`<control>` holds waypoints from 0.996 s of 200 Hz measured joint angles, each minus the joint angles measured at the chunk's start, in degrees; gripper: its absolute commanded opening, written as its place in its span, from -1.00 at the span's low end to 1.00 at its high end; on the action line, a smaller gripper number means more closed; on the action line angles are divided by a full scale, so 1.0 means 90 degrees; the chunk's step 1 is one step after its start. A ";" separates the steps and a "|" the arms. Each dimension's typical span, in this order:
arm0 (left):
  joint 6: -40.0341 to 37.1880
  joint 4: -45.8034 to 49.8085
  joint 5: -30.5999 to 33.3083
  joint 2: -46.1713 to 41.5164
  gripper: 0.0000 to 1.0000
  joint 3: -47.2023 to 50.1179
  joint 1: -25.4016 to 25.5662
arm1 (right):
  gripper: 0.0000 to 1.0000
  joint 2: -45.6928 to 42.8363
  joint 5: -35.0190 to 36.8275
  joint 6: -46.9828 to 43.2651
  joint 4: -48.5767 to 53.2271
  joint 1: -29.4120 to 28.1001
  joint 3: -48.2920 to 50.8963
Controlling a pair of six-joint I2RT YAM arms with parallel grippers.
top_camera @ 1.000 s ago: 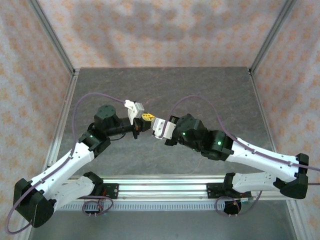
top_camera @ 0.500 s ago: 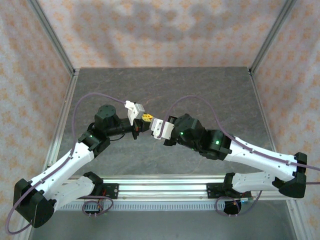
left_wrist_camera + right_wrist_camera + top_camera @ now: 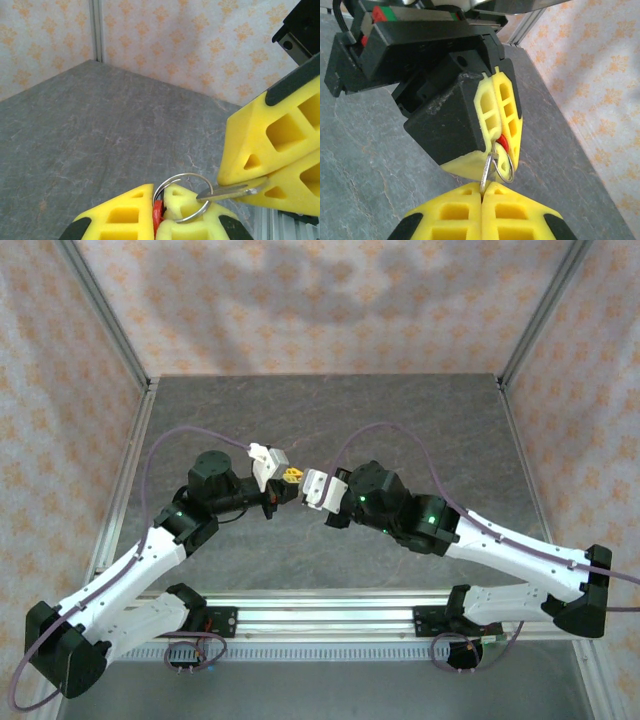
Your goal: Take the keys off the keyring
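Note:
The two grippers meet tip to tip above the middle of the table. My left gripper [image 3: 287, 477] [image 3: 159, 192] is shut on the keyring's red tag [image 3: 158, 216] [image 3: 503, 142]. The tag's silver wire ring [image 3: 187, 174] [image 3: 508, 178] sticks out past its yellow fingertips. A small silvery key [image 3: 227, 192] [image 3: 486, 168] is threaded on that ring. My right gripper [image 3: 303, 483] [image 3: 481, 186] is shut on the key's blade, just right of the left gripper. The key's head is in sight beside the left gripper's yellow fingers [image 3: 492, 107].
The grey stone-look table [image 3: 400, 420] spreads around both arms. Aluminium frame posts [image 3: 115, 330] and patterned walls [image 3: 320, 300] enclose it. A metal rail [image 3: 330, 618] runs along the near edge between the arm bases.
My right arm has shifted a little left and away, closing up on the left gripper. Both grips are unchanged.

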State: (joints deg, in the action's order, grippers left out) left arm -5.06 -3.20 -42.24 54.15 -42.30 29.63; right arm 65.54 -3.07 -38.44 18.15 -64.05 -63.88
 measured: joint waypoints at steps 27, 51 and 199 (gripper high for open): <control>-0.0100 0.0002 0.0107 -0.0029 -1.00 0.0000 0.0036 | -1.00 0.0010 -0.0182 0.0104 -0.0046 0.0083 0.0000; -0.0124 0.0010 0.0151 -0.0051 -1.00 0.0000 0.0041 | -1.00 0.0010 -0.0245 0.0151 -0.0070 0.0102 0.0000; -0.0461 0.0243 0.0170 -0.0134 -1.00 0.0000 0.0085 | -1.00 -0.0017 -0.0707 0.0272 0.0053 0.0216 0.0000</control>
State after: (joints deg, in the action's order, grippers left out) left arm -9.21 -1.02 -40.71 52.95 -42.30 30.39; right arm 65.39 -9.43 -35.99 18.63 -62.11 -63.88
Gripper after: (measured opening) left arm 0.059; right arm 0.046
